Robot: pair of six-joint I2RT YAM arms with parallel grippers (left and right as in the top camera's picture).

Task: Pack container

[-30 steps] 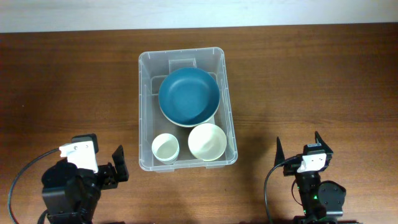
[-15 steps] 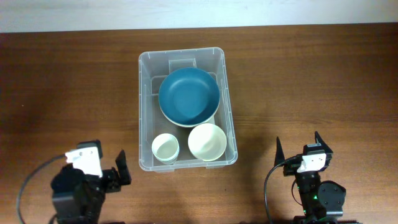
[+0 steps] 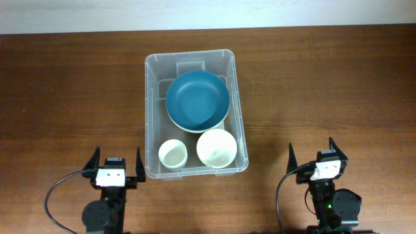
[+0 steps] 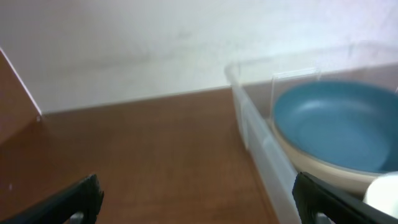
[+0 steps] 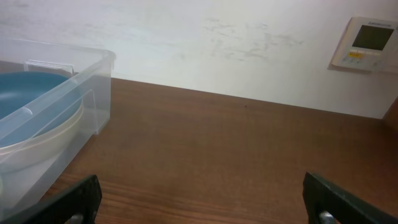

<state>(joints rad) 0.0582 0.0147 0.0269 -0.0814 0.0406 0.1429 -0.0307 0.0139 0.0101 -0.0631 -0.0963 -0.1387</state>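
Observation:
The clear plastic container (image 3: 151,117) stands at the table's middle. It holds a large blue bowl (image 3: 197,100) at the back and two small pale bowls at the front, one left (image 3: 173,155) and one right (image 3: 216,148). My left gripper (image 3: 117,160) is open and empty above the table just left of the container's front corner. My right gripper (image 3: 311,153) is open and empty to the container's right. The left wrist view shows the container wall (image 4: 258,143) and blue bowl (image 4: 339,124). The right wrist view shows the container (image 5: 68,106) at left.
Brown wooden table (image 3: 325,84) runs all around the container. A white wall lies behind it, with a small wall thermostat (image 5: 367,43) in the right wrist view.
The left arm has swung round and settled near the table's front edge, its open fingers now pointing toward the back beside the container. The right arm and the bowls have not moved.

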